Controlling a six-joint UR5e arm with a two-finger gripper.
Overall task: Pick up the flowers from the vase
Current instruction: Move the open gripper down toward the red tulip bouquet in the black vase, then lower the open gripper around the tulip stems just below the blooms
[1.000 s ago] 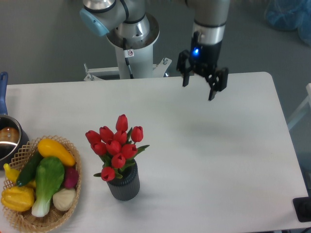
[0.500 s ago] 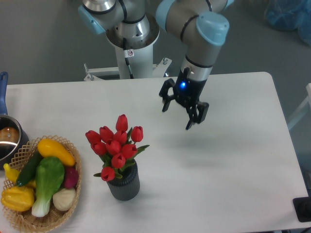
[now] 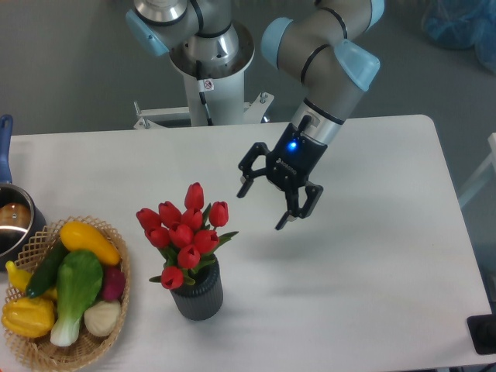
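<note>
Even, bright, diffuse light falls from above on the white surface, which shows no glare. Shadows are soft and faint, a pale smudge beside the vase. Focus is sharp throughout, without visible edge distortion.

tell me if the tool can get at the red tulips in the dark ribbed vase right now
Probably yes: the tool hangs open to the right of the red tulips, with nothing between them; the wicker basket sits on their far side.
</note>
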